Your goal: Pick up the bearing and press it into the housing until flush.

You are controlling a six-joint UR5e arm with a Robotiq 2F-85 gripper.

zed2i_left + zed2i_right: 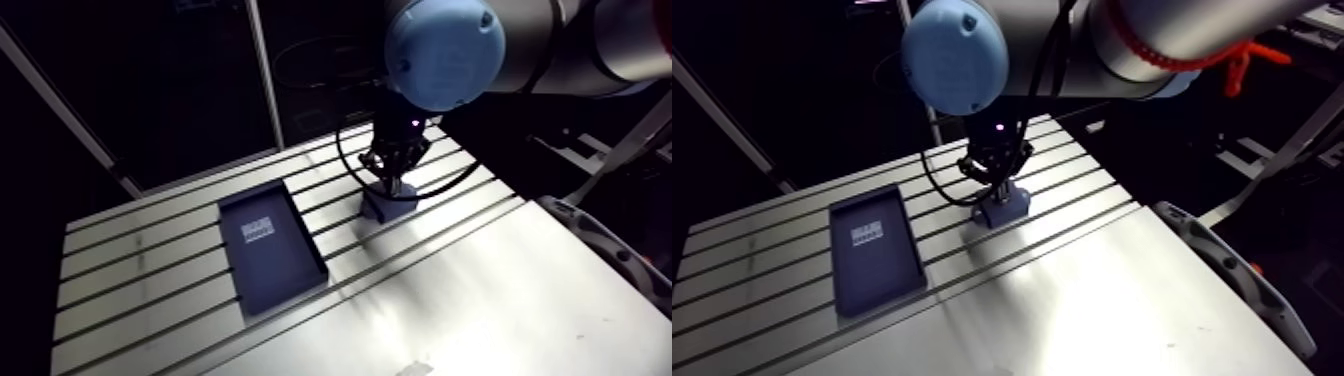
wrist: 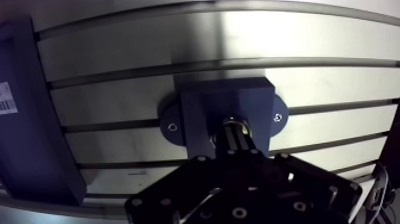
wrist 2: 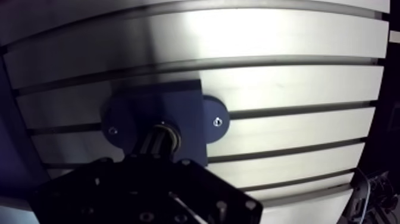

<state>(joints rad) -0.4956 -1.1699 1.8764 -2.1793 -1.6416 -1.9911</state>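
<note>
A dark blue housing (image 2: 199, 113) with two screwed flange ears sits on the slotted table (image 1: 500, 290). The bearing (image 2: 237, 123) shows as a metal ring in the housing's top, right at my fingertips. My gripper (image 2: 236, 136) stands straight above it with its two fingers drawn close together, and their tips rest against the ring. The ring looks wider than the paired fingers, and most of it is hidden under them. In the arm view the gripper (image 1: 395, 183) comes down onto the housing (image 1: 385, 205).
A dark rectangular tray (image 1: 270, 245) with a white label lies on the table beside the housing, a short gap away. Its edge shows in the wrist view (image 2: 36, 119). The table's front and right edges are some way from the housing.
</note>
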